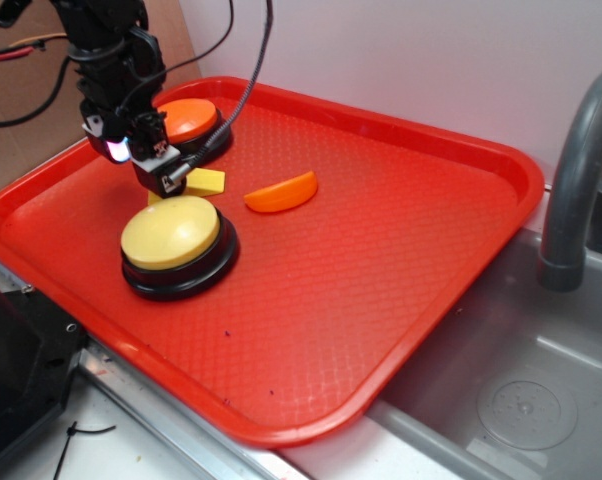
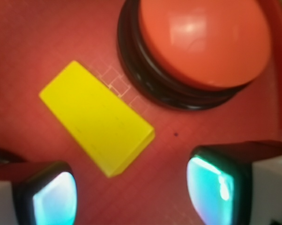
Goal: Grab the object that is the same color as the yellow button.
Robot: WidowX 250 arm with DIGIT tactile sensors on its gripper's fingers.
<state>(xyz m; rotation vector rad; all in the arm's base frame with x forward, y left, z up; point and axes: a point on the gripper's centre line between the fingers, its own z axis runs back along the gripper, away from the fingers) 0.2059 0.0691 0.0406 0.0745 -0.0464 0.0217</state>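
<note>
The end effector (image 1: 159, 168) hangs low over the red tray (image 1: 401, 260), its two fingers spread apart with nothing between them. In the wrist view both fingertips (image 2: 52, 197) show at the bottom edge, one on each side, with bare tray surface in the gap; neither one touches anything that can be seen.

The yellow wedge (image 2: 96, 117) lies flat on the tray just ahead of the fingertips in the wrist view, apart from both and nearer the one on the picture's left. It is not gripped. Its wide end points toward the end effector and its narrow end points away.

Taking the wedge as the landmark: the orange-topped button (image 2: 202, 42) on its black base sits just beside it, close but not touching. In the exterior view the yellow button (image 1: 171, 235) stands right next to the wedge (image 1: 203, 182) on the near side, and whether they touch cannot be told because the end effector hides part of the wedge. The orange half-moon slice (image 1: 281, 192) lies near the wedge toward the middle of the tray, with a small gap of tray between them
</note>
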